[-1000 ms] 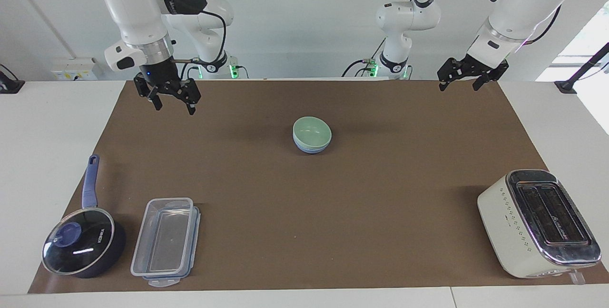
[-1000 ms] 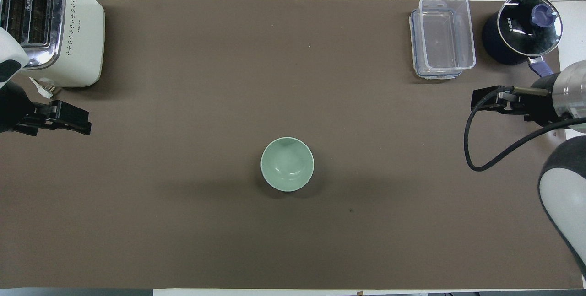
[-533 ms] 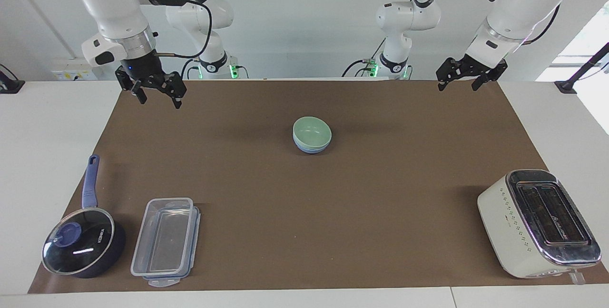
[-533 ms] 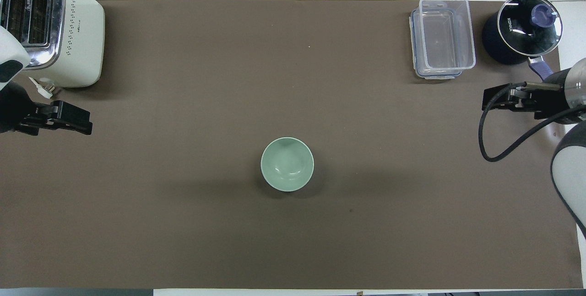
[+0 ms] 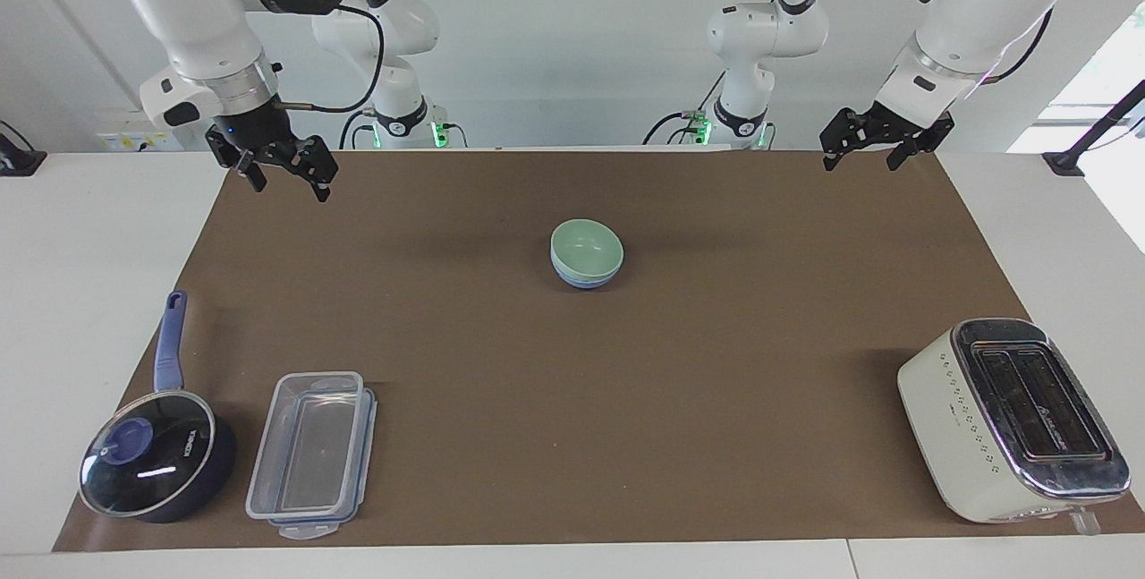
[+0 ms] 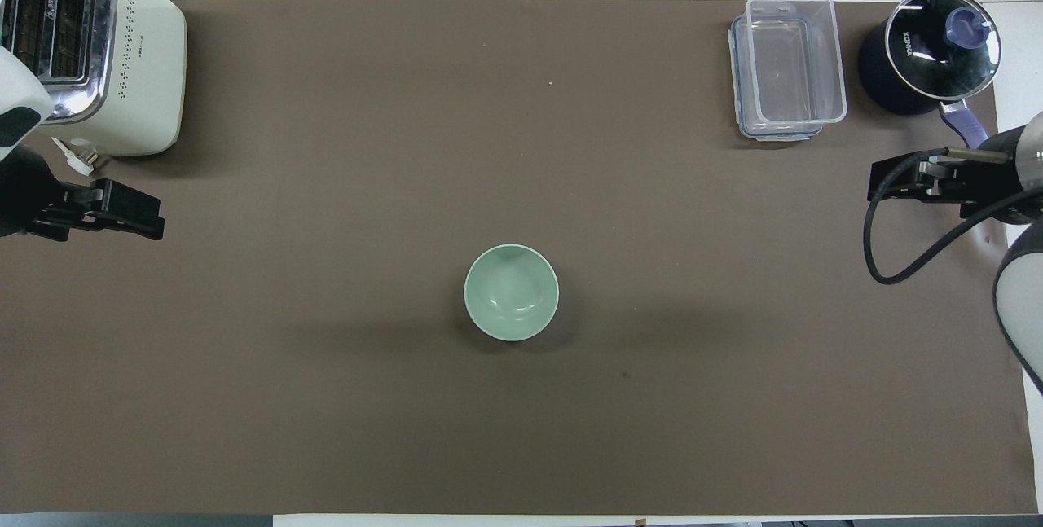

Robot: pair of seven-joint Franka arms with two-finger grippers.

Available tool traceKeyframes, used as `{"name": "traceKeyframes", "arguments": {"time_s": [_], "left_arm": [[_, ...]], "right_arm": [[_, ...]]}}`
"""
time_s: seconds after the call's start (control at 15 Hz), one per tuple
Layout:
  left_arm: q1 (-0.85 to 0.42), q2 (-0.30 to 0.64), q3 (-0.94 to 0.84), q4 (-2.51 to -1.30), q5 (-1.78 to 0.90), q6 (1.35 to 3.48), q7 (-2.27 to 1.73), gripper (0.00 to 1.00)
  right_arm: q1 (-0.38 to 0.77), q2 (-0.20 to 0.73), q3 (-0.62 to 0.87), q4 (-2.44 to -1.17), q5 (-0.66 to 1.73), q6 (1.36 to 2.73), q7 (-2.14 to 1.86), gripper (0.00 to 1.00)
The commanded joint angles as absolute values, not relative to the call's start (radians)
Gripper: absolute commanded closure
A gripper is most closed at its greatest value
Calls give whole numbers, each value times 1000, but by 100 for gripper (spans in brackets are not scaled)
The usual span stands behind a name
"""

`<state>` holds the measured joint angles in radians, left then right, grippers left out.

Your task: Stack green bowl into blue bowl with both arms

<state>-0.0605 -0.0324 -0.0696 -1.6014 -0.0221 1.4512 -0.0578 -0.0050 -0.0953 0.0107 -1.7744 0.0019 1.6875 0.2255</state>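
The green bowl [image 5: 586, 246] sits nested inside the blue bowl [image 5: 583, 281] at the middle of the brown mat. Only the blue bowl's lower rim shows in the facing view. In the overhead view the green bowl [image 6: 511, 292] hides it. My right gripper [image 5: 291, 189] is open and empty. It hangs in the air over the mat's corner at the right arm's end, well away from the bowls. It also shows in the overhead view [image 6: 877, 184]. My left gripper [image 5: 860, 165] is open and empty over the mat's corner at the left arm's end, and the overhead view shows it too [image 6: 155, 221].
A white toaster [image 5: 1011, 418] stands at the left arm's end, farther from the robots than the bowls. A clear rectangular container [image 5: 313, 454] and a dark blue saucepan with a glass lid [image 5: 156, 458] stand at the right arm's end, also farther out.
My right gripper has drawn back toward the right arm's end of the table, away from the bowls. The left arm and the bowls have not moved.
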Motion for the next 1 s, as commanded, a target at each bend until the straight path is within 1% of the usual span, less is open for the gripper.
{"name": "traceKeyframes", "arguments": {"time_s": [0.0, 0.13, 0.27, 0.33, 0.4, 0.93], "left_arm": [[-71, -51, -61, -1612, -28, 1453, -52, 0], [-71, -51, -61, -1612, -28, 1454, -52, 0], [-71, -51, -61, -1612, -28, 1453, -52, 0], [-71, -51, -61, -1612, -28, 1453, -52, 0], [-71, -51, -61, -1612, -28, 1454, -52, 0], [-71, -51, -61, -1612, -28, 1453, -52, 0]], "right_arm": [[-28, -104, 18, -1760, 43, 1652, 206, 0], [-28, -80, 20, -1706, 29, 1603, 201, 0], [-15, -69, 21, -1684, 3, 1592, 199, 0], [-14, -57, 29, -1654, -36, 1574, 198, 1], [-12, -31, 31, -1625, -49, 1559, 189, 2], [-18, -32, 29, -1634, 5, 1563, 202, 2]]}}
